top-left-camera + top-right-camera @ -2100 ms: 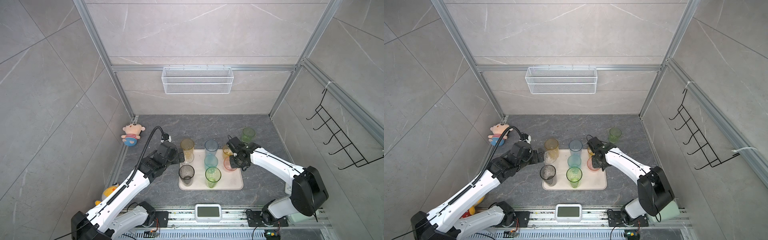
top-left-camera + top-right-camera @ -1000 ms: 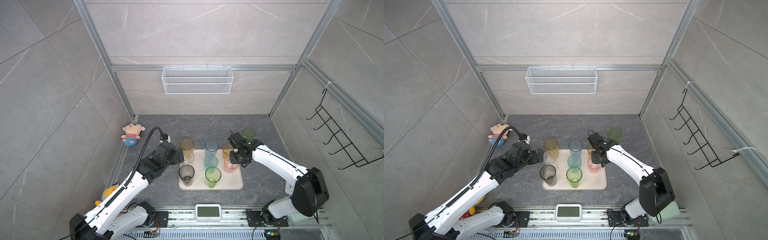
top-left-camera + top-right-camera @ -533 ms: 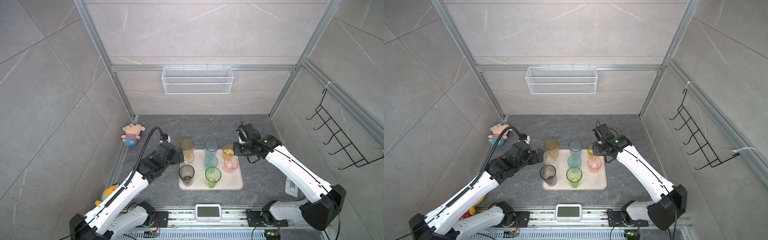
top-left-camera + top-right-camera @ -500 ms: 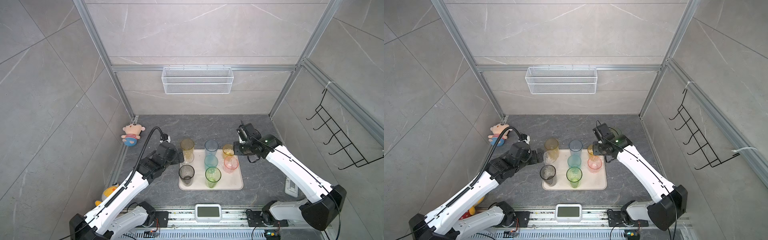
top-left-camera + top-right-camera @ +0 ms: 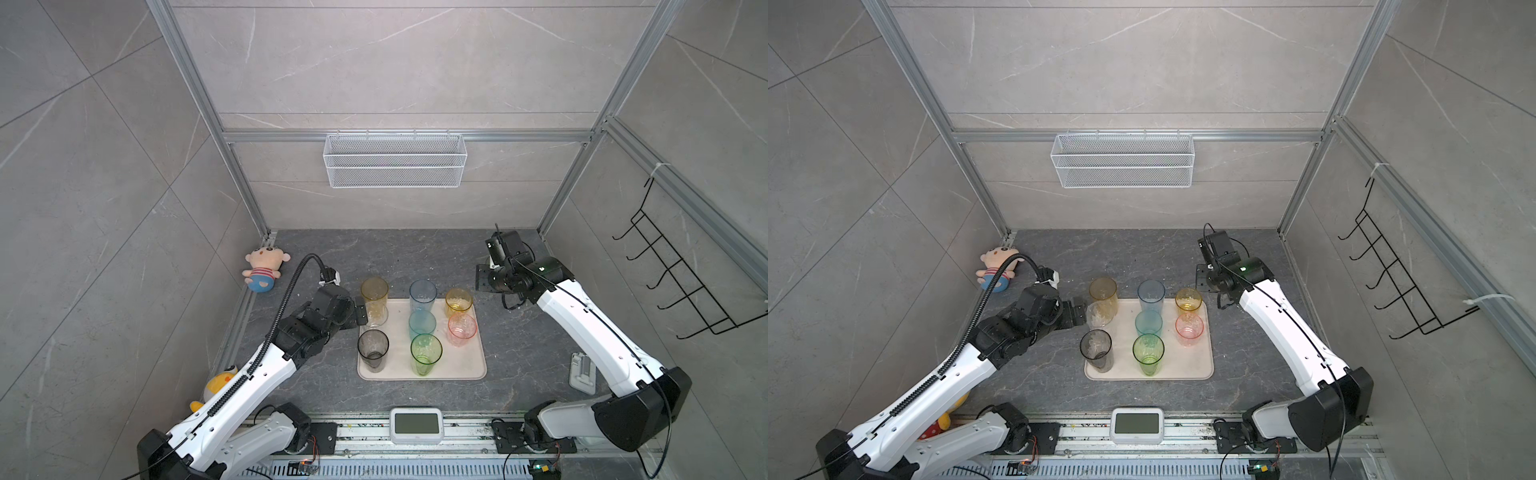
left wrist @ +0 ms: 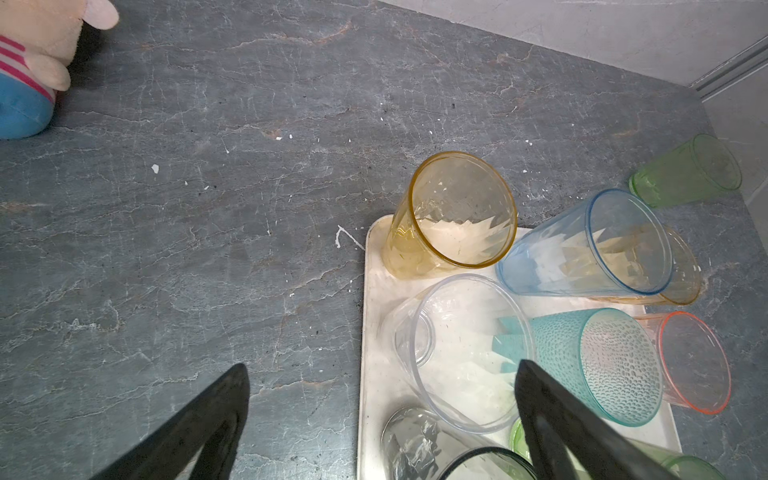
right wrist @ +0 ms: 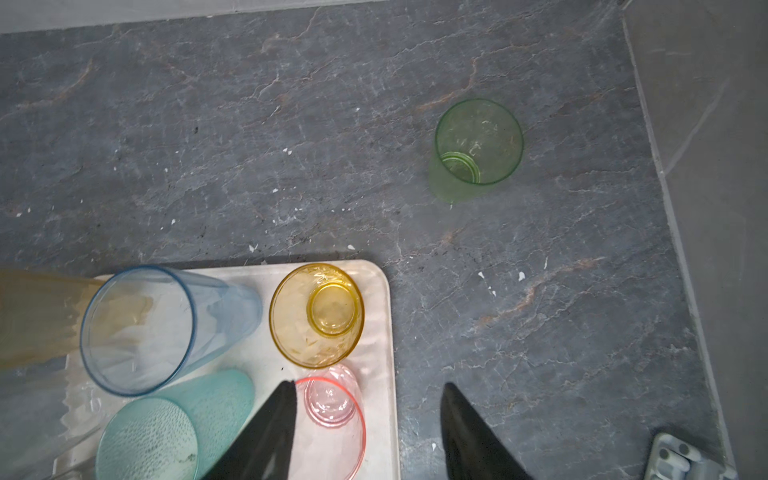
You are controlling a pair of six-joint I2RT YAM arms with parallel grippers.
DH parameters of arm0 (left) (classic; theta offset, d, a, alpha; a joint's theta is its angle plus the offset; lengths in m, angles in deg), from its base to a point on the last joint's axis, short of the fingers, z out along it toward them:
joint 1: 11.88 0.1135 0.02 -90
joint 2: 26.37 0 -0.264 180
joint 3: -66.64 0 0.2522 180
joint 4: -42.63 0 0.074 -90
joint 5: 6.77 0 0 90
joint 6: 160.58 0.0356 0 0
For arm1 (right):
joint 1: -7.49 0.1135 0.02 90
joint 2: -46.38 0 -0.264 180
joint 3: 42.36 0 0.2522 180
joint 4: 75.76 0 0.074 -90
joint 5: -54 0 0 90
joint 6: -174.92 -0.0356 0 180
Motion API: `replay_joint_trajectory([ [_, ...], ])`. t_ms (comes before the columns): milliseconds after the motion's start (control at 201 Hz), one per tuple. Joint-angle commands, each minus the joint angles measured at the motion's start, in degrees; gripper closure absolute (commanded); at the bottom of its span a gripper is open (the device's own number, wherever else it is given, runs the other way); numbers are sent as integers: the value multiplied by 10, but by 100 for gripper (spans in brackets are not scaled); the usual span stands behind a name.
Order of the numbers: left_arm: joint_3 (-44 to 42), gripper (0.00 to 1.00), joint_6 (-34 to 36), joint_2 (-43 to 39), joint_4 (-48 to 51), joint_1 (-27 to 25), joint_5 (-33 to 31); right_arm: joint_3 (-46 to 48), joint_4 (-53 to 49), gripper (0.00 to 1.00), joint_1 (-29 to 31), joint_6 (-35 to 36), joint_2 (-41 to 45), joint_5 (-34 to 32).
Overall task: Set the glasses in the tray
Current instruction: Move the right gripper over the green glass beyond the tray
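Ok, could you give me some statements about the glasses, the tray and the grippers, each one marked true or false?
1. The short green tumbler stands in the tray. False: it stands on the dark table, apart from the tray.
2. The pink tumbler stands upright in the tray. True.
3. The right gripper holds the yellow tumbler. False: its jaws are apart with nothing between them.
4. The left gripper is open. True.
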Motion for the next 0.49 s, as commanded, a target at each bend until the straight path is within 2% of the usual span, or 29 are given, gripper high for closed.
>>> replay_joint_trajectory([
  [0, 3, 0, -3, -11, 3, 3, -14, -22, 27, 42, -20, 13, -18, 2],
  [488, -2, 0, 4, -13, 1, 3, -23, -39, 104, 40, -104, 21, -100, 39],
])
